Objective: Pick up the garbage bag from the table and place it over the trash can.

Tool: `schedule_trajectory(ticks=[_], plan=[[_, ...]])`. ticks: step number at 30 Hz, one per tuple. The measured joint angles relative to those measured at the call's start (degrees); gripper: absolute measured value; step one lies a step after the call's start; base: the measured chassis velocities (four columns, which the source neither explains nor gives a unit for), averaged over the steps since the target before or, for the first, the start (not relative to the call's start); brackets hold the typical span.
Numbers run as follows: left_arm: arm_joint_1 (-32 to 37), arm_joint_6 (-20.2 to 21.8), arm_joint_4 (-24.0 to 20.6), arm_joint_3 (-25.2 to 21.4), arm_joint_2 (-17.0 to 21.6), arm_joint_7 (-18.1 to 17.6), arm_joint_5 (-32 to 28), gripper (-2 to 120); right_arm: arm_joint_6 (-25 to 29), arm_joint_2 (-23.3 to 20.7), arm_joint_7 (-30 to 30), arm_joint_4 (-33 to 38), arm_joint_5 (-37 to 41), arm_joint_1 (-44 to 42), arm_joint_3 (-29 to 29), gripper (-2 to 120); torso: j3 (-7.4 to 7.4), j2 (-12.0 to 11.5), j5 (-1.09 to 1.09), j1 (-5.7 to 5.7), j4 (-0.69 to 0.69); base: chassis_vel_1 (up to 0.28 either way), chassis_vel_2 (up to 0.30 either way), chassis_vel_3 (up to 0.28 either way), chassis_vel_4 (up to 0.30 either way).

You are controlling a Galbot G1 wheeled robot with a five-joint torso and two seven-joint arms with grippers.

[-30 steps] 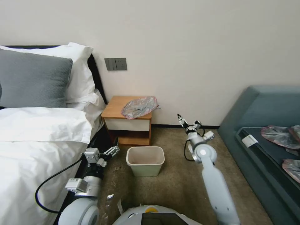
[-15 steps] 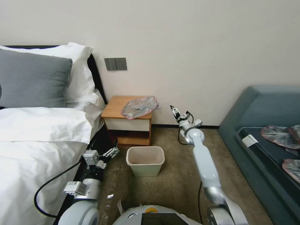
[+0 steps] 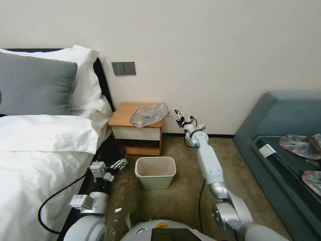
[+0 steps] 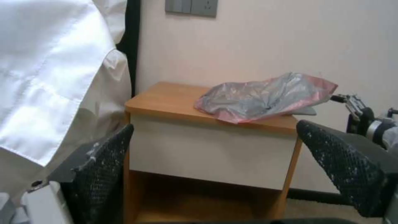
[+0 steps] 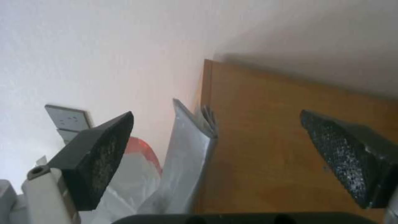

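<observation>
The garbage bag [image 3: 149,114] lies crumpled, silvery-grey with pink edges, on the right half of the table [image 3: 124,117], a small wooden nightstand against the wall. Its corner hangs past the table's right edge. My right gripper [image 3: 179,114] is open, just right of that corner and level with the tabletop. In the right wrist view, the bag's edge [image 5: 188,155] and the table's wooden side [image 5: 269,140] lie between the spread fingers [image 5: 105,149]. The beige trash can [image 3: 155,172] stands on the carpet before the table. My left gripper [image 3: 120,163] hangs open, low beside the bed, facing the bag [image 4: 265,96].
A bed [image 3: 36,147] with white sheets and pillows lies close on the left. A dark teal sofa [image 3: 284,134] carrying other flat bags [image 3: 299,145] stands on the right. Open carpet [image 3: 187,197] lies between the trash can and sofa. A switch plate [image 3: 123,68] is on the wall.
My right arm has stretched out, carrying its gripper left and forward from above the open floor to the bag's right corner. The left arm has hardly moved.
</observation>
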Motion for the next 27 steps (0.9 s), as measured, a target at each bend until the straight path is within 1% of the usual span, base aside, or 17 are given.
schedule_trajectory(ticks=[11,13,14,15,17,18,19,22,23,24,26,27], plan=[[0.53,-0.32,-0.2,0.05,-0.49,0.37,0.8,100,0.44,3.29,-2.55,-7.9,-1.07,4.41,-0.39,100,0.0,0.0,0.0,0.0,0.01,0.0,0.0,0.0,0.0],[0.71,-0.37,-0.2,0.15,-0.61,0.57,1.19,100,0.97,4.23,-3.44,-10.29,-1.76,5.98,-0.1,89,0.0,0.0,0.0,0.0,0.02,0.0,0.0,0.0,0.0],[0.78,-0.39,-0.2,0.23,-0.66,0.67,1.33,100,1.05,4.5,-3.69,-11.13,-1.94,6.48,0.06,87,0.0,0.0,0.0,0.0,0.02,0.0,0.0,0.0,0.0],[0.78,-0.39,-0.2,0.23,-0.66,0.67,1.33,100,1.05,4.5,-3.69,-11.13,-1.94,6.48,0.06,87,0.0,0.0,0.0,0.0,0.02,0.0,0.0,0.0,0.0],[0.87,-0.47,-0.19,0.36,-0.74,0.78,1.54,100,1.18,4.88,-4.03,-12.36,-2.12,7.18,0.27,76,0.0,0.0,0.0,0.0,0.0,0.0,0.0,0.0,0.0],[0.87,-0.49,-0.19,0.38,-0.78,0.79,1.59,100,1.22,5.02,-4.13,-12.61,-2.21,7.28,0.3,74,0.0,0.0,0.0,0.0,0.0,0.0,0.0,0.0,0.0],[0.87,-0.49,-0.19,0.38,-0.78,0.79,1.59,100,1.22,5.02,-4.13,-12.61,-2.21,7.28,0.3,74,0.0,0.0,0.0,0.0,0.0,0.0,0.0,0.0,0.0],[0.87,-0.54,-0.12,0.39,-0.82,0.81,1.63,100,1.3,5.35,-4.19,-12.8,-2.45,7.27,0.43,60,0.0,0.0,0.01,0.0,0.01,0.0,0.0,0.0,0.0],[0.85,-0.55,-0.09,0.39,-0.8,0.81,1.63,100,1.32,5.42,-4.19,-12.72,-2.55,7.07,0.48,53,0.0,0.0,-0.01,0.0,0.01,0.0,0.0,0.0,0.0],[0.85,-0.55,-0.09,0.39,-0.8,0.81,1.63,100,1.32,5.42,-4.19,-12.72,-2.55,7.07,0.48,53,0.0,0.0,-0.01,0.0,0.01,0.0,0.0,0.0,0.0],[0.7,-0.57,0.15,0.43,-0.61,0.81,1.63,100,1.37,5.44,-4.21,-12.44,-3.39,6.5,0.47,43,0.0,0.0,0.01,0.0,0.0,0.0,0.0,0.0,0.0],[0.66,-0.59,0.23,0.45,-0.55,0.82,1.62,100,1.41,5.43,-4.27,-12.34,-3.62,6.37,0.47,39,0.0,0.0,0.0,0.0,0.0,0.0,0.0,0.0,0.0]])
